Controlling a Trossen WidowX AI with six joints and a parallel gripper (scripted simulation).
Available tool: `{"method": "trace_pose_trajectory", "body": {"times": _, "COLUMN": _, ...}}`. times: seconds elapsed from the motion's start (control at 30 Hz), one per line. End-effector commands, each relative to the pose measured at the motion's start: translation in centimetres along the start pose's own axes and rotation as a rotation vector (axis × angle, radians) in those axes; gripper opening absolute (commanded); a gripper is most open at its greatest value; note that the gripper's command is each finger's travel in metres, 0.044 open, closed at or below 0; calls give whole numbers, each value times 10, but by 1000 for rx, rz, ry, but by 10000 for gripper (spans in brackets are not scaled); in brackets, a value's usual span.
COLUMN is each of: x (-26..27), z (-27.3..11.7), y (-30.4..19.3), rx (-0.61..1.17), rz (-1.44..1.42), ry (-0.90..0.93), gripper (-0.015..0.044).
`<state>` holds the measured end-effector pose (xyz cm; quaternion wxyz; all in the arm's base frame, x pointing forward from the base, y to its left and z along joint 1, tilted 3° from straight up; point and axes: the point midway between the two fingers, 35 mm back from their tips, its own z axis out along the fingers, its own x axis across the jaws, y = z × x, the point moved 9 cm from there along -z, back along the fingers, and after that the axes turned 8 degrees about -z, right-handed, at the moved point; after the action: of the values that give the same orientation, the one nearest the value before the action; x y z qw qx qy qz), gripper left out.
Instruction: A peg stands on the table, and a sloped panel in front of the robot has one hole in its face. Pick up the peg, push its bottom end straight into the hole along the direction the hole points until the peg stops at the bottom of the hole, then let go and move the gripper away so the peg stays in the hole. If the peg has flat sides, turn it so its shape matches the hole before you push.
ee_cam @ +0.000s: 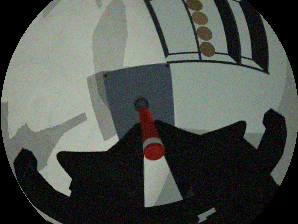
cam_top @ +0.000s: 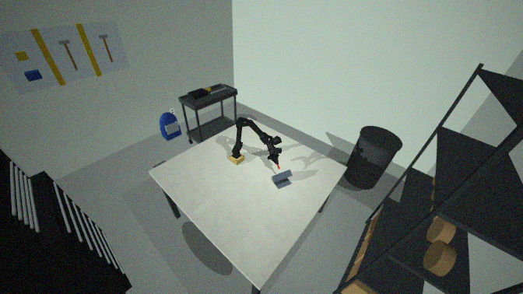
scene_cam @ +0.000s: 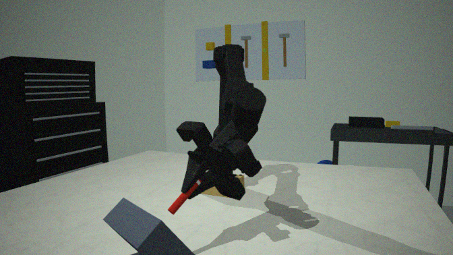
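The red peg (cam_top: 278,166) (scene_cam: 178,204) (ee_cam: 148,123) is round, with a pale band near its upper end. My gripper (cam_top: 277,162) (scene_cam: 192,192) is shut on the peg and holds it tilted above the table, its lower end pointing towards the panel. The blue-grey sloped panel (cam_top: 282,176) (scene_cam: 133,220) (ee_cam: 120,90) stands just beyond the peg. Its round dark hole (ee_cam: 141,103) shows in the wrist view, where the peg's far end overlaps the hole's lower edge. In the exterior view the peg's lower end is outside the panel; the hole is hidden there.
The pale table (cam_top: 226,202) (scene_cam: 101,189) carries the arm's tan base (cam_top: 236,159) behind the gripper. A dark bin (cam_top: 373,155) and a shelf rack (cam_top: 422,152) stand off the table to the right in the top view. A dark cart (cam_top: 208,97) stands behind it.
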<state>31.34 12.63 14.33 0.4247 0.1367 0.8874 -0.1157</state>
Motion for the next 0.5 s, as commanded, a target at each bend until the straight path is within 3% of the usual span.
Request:
{"method": "trace_pose_trajectory", "body": {"times": 0.0, "x": 2, "z": 4, "y": 0, "rx": 0, "rz": -1, "ry": 1, "gripper": 0}}
{"method": "trace_pose_trajectory", "body": {"times": 0.47, "x": 1, "z": 18, "y": 0, "rx": -1, "rz": 2, "ry": -1, "gripper": 0}}
